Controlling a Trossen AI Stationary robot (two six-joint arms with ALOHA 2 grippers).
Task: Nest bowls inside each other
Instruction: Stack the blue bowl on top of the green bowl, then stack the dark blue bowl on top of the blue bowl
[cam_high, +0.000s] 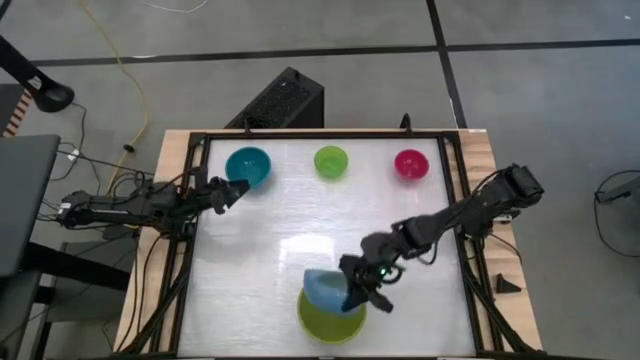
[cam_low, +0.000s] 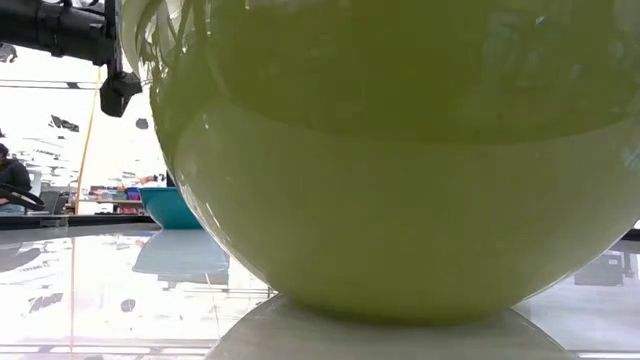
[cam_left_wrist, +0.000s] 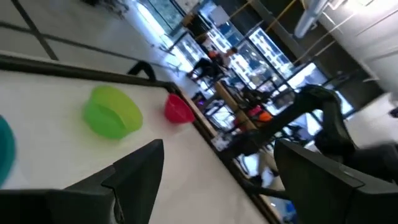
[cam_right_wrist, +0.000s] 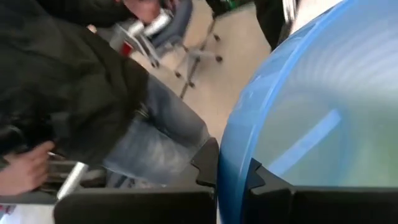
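Observation:
Near the table's front edge stands the large olive-green bowl (cam_high: 330, 318); it fills the low view (cam_low: 400, 150). My right gripper (cam_high: 362, 296) is shut on the light blue bowl (cam_high: 322, 288), which is tilted just over the olive-green bowl's far rim. Along the far edge stand the teal bowl (cam_high: 248, 165), the lime-green bowl (cam_high: 331, 160) and the magenta-red bowl (cam_high: 411, 163), each on its base. My left gripper (cam_high: 235, 190) is open beside the teal bowl and holds nothing. Its wrist view shows the lime-green bowl (cam_left_wrist: 112, 112) and the magenta-red bowl (cam_left_wrist: 178, 109). My right gripper pinches the light blue bowl's rim (cam_right_wrist: 231, 152), one finger (cam_right_wrist: 208, 165) on the outer side of the wall and the other (cam_right_wrist: 264, 183) on the inner side. The bowl is tipped onto its side above the olive-green bowl. Whether the two bowls touch, I cannot tell.
A seated person in a dark jacket and jeans (cam_right_wrist: 93, 93) shows beyond the table in the right wrist view. A black box (cam_high: 285, 100) stands behind the far edge. Dark frame rails (cam_high: 190, 230) run along the table's sides. Bare tabletop (cam_high: 300, 225) lies in the middle.

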